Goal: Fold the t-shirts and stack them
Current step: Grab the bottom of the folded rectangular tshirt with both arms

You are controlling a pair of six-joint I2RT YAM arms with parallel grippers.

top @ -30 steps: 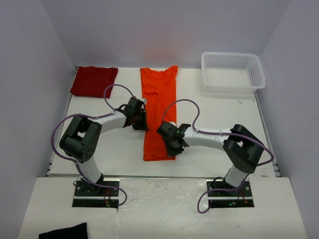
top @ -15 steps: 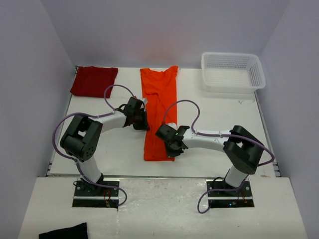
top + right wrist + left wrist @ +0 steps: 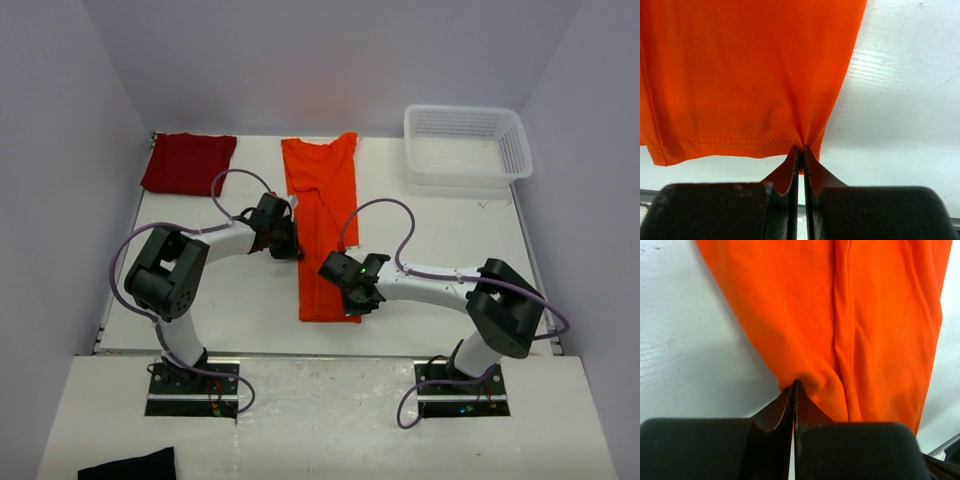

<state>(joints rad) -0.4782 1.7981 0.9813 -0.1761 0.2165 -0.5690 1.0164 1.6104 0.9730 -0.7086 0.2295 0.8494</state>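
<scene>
My left pincer (image 3: pixel 795 386) is clamped shut on a pinch of the orange t-shirt (image 3: pixel 322 200), at its left edge about midway along its length. My right pincer (image 3: pixel 801 150) is closed just as tightly on the stitched hem at the shirt's near right corner. The shirt lies between the two on the white surface (image 3: pixel 230 300) as a long narrow strip, its wider end at the far edge and its hem toward me. A lengthwise crease runs down it, and the cloth puckers into a small peak where each pincer bites. The dark red t-shirt (image 3: pixel 188 163) lies flat as a rectangle in the far left corner, well apart from both pincers. Against a second ago, the near end of the orange strip has shifted to the right along with my right pincer, and that arm's elbow has swung out to the right. My left pincer has edged a little to the right too. The red shirt has not moved.
</scene>
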